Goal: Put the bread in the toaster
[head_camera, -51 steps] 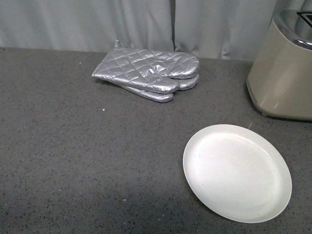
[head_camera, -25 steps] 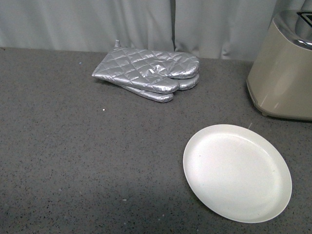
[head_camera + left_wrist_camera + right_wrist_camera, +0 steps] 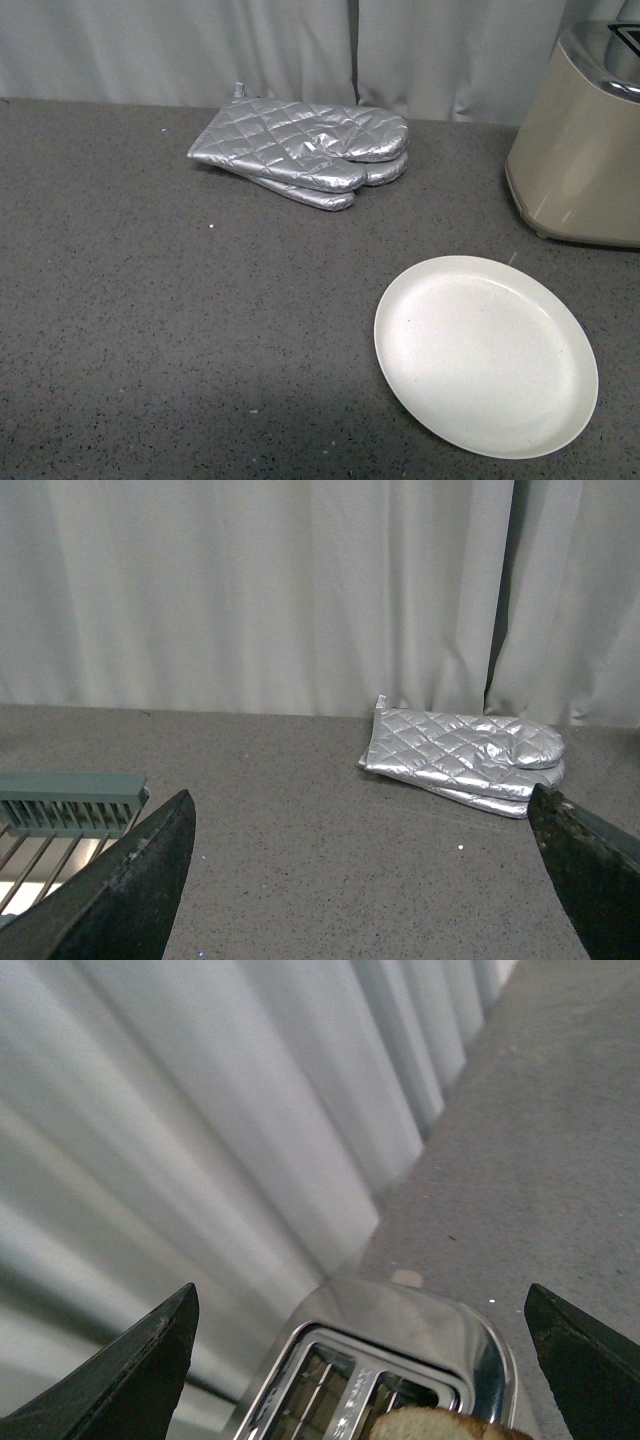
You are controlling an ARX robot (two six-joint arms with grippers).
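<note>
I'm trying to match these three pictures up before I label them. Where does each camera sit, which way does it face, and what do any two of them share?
Front view: on the robot's body, looking down over the grey table at the oven mitts, white plate and toaster; no arm shows.
Left wrist view: low over the table, facing the curtain; left claw fingers frame it, spread apart.
Right wrist view: above the toaster's chrome slots, bread peeking out; right claw fingers spread.
Shared: front and left wrist views both show the mitts.
</note>
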